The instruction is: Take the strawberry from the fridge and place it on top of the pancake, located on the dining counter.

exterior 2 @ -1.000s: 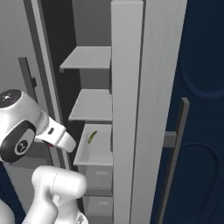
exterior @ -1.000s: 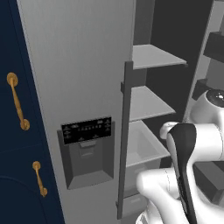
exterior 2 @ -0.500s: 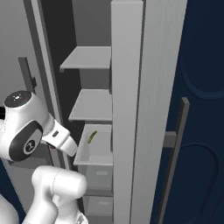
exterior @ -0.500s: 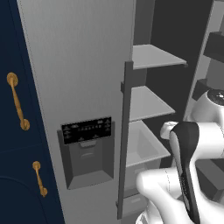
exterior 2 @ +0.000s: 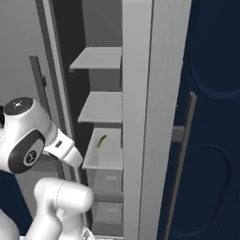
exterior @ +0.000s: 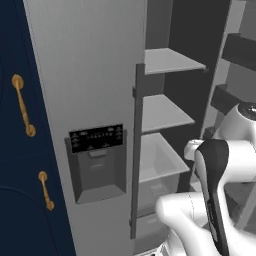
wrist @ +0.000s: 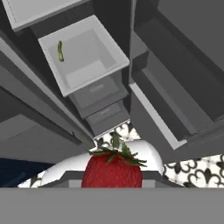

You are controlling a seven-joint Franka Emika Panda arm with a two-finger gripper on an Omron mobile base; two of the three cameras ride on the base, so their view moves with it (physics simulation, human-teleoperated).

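- Holding the strawberry (wrist: 112, 169) looks to be the gripper's present job: the berry sits at the bottom of the hand view, right where the fingertips belong, so I judge the jaws clamped on it, though the tips themselves are hidden behind the fruit.
- Slipping is the nearest risk; the berry is small and rounded, and a quick swing could shake it loose onto the patterned floor (wrist: 205, 175) below.
- Clipping the open fridge door (exterior: 90, 100) or its dark handle (exterior: 136, 150) is the next danger, since the arm works close beside them.
- Farther off, the white drawer (wrist: 85, 54) with a small green item (wrist: 60, 50) stands open, well apart from the berry.
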